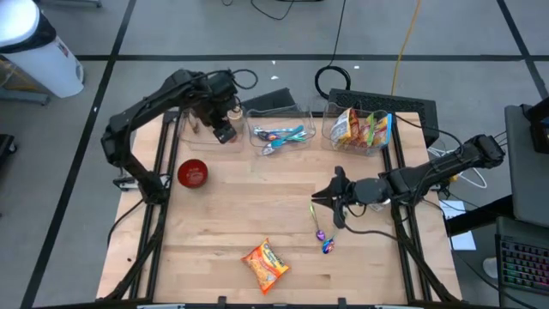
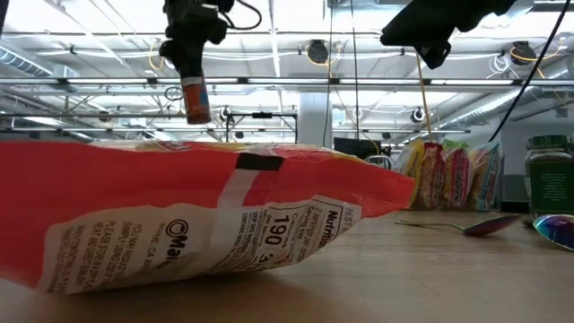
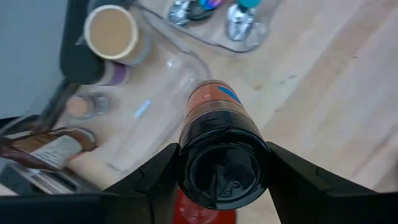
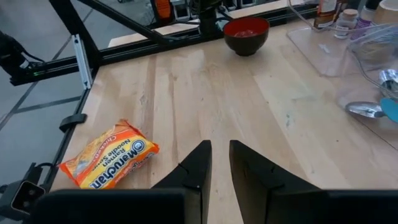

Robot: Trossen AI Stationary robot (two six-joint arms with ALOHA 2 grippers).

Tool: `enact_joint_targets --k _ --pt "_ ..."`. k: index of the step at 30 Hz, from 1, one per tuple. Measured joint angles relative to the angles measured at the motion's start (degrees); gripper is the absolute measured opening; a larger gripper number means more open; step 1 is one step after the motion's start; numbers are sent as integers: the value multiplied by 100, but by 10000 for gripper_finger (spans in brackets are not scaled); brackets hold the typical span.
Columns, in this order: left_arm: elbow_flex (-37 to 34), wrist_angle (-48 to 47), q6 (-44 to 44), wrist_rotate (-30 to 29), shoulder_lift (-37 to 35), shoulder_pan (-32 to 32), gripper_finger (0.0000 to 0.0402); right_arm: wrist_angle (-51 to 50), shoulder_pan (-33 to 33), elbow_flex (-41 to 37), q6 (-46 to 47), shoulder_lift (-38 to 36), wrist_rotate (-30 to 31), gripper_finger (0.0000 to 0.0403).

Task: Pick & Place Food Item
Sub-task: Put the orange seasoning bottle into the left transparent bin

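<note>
My left gripper [image 1: 225,131] hangs high over the table's far left, shut on a small spice bottle [image 3: 214,106] with a black cap and an orange label. In the low view the bottle [image 2: 195,99] hangs well above the table. An orange ramen packet [image 1: 264,264] lies flat near the front edge; it also shows in the right wrist view [image 4: 109,155]. My right gripper [image 1: 319,196] hovers shut at mid-right, its fingers [image 4: 198,163] pointing toward the table's left, with nothing between them. My left gripper pinches the bottle at its black cap end [image 3: 224,168] between its two fingers [image 3: 155,177], one on each side. The fingers come from above, pointing down. The bottle hangs upright below them, lifted clear of the table.
A red bowl [image 1: 192,173] stands at the left. Three clear bins line the far edge: one with bottles [image 1: 190,120], one with utensils [image 1: 279,133], one with snack packets [image 1: 360,129]. Two spoons [image 1: 324,240] lie right of the middle. Bare wood lies between the bowl and the packet.
</note>
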Motion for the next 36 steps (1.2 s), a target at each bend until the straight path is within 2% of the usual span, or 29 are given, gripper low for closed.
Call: enact_joint_targets --k 9,20,27,36 --pt "-3 -2 587 -145 0 911 206 44 -82 -297 309 2 -4 47" --pt "-38 5 373 -599 -7 2091 206 46 -145 -369 339 2 24 35" --pt "-862 10 238 -591 -9 2298 206 48 -382 -369 333 2 19 21" --pt "-1862 625 249 -593 -7 2281 206 48 -565 -371 341 2 0 7"
